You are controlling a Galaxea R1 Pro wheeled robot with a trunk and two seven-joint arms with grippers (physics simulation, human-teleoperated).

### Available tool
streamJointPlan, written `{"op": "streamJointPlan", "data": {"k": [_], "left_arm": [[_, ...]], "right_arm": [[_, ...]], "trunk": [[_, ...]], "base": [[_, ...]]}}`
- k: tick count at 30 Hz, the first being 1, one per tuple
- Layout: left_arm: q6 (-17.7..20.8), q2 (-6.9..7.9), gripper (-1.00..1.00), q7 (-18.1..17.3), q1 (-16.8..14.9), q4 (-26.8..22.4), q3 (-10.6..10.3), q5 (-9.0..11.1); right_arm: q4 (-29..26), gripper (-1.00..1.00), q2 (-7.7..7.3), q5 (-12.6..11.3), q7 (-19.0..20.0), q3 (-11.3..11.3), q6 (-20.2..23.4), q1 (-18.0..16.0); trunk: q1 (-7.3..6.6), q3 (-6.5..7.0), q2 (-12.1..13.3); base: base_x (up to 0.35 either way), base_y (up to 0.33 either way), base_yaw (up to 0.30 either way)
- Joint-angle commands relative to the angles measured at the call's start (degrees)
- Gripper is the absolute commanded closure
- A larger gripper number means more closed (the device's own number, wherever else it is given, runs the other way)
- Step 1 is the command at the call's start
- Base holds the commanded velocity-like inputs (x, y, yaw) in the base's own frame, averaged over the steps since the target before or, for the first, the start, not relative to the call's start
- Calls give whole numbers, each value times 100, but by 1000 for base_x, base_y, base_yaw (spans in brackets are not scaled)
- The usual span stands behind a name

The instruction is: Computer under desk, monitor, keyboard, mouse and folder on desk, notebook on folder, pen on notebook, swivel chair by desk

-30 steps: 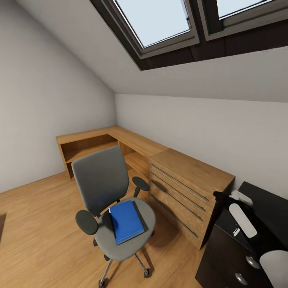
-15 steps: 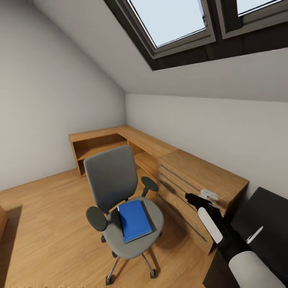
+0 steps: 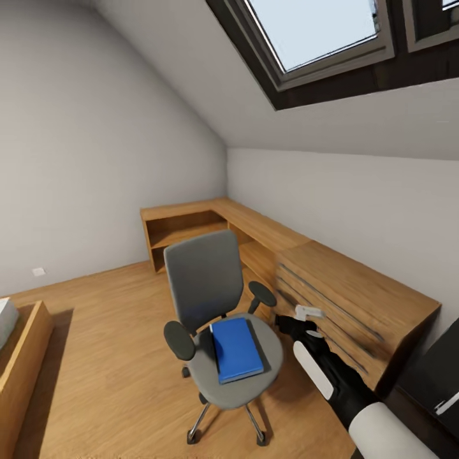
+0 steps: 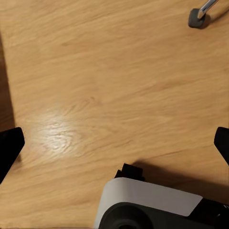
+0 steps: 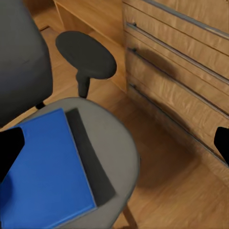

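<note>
With my right gripper (image 3: 299,317) wide open and empty, I risk pushing the blue folder (image 3: 236,349) off the swivel chair (image 3: 213,319) if I approach too low.

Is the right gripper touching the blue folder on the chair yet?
Apart. In the head view, bare grey seat shows between the right gripper and the folder.

Head high; right wrist near swivel chair (image 5: 95,143)
</note>
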Motion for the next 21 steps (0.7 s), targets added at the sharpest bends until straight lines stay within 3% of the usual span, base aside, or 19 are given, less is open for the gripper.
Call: {"op": "streamJointPlan", "data": {"k": [1, 21], "left_arm": [[-27, -4, -100, -18, -5, 5, 26, 36], [-32, -4, -100, -18, -4, 5, 22, 36]], "right_arm": [[-10, -100, -7, -12, -50, 30, 15, -5], [-2, -100, -6, 40, -44, 40, 5, -5]], "trunk": [[0, -10, -4], [0, -81, -4]], "base": [[0, 0, 269], [0, 0, 269]]}}
